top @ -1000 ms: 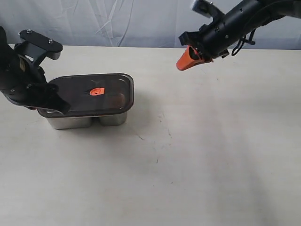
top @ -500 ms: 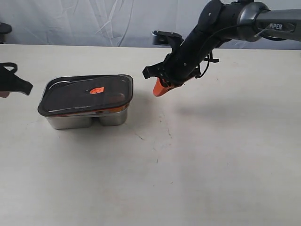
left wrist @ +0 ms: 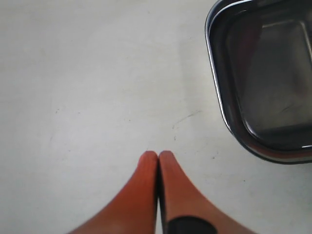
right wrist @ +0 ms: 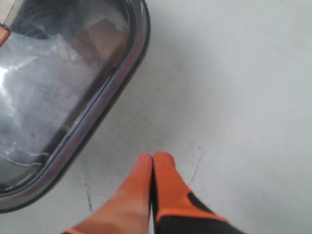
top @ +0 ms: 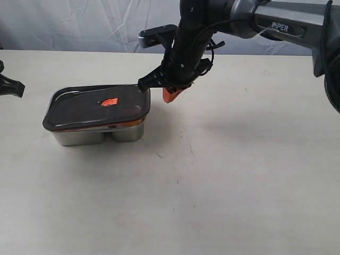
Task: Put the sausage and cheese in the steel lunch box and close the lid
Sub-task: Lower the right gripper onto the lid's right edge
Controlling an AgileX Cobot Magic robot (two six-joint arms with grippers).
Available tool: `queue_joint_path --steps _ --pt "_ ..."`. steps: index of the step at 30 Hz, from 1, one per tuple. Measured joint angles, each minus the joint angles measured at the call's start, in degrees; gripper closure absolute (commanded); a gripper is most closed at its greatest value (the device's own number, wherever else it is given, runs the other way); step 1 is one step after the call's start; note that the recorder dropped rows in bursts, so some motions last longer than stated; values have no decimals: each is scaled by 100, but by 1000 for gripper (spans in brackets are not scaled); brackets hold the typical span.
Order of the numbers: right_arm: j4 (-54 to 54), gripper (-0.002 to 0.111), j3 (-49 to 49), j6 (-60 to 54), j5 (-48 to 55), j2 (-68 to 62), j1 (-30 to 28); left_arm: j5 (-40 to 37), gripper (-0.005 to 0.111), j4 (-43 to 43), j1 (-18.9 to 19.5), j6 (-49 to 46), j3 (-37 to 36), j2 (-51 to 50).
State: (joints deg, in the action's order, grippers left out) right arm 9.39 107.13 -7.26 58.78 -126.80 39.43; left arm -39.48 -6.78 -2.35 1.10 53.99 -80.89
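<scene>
- The lid (top: 98, 106) lay on the steel lunch box (top: 95, 136) with its orange seal showing along one side, so it probably was not pressed home.
- The sausage and cheese could not be made out through the dark lid; presumably they were inside.
- The right end effector (right wrist: 153, 161), fingers together and empty, hung just beside the lid's corner, likely placed to push it down.
- The left end effector (left wrist: 158, 158), likewise pressed together on nothing, sat off beside the box's other end, out of the way.
- The bench (top: 239, 175) was pale, matte and faintly scuffed; a crinkled light sheet (top: 106, 26) hung behind.
</scene>
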Motion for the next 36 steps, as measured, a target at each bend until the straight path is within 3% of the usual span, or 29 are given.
queue_joint_path --steps 29,36 --pt "-156 109 323 95 402 -253 462 72 107 43 0 -11 0 0" --pt "-1388 109 624 638 756 -207 474 61 107 43 0 -11 0 0"
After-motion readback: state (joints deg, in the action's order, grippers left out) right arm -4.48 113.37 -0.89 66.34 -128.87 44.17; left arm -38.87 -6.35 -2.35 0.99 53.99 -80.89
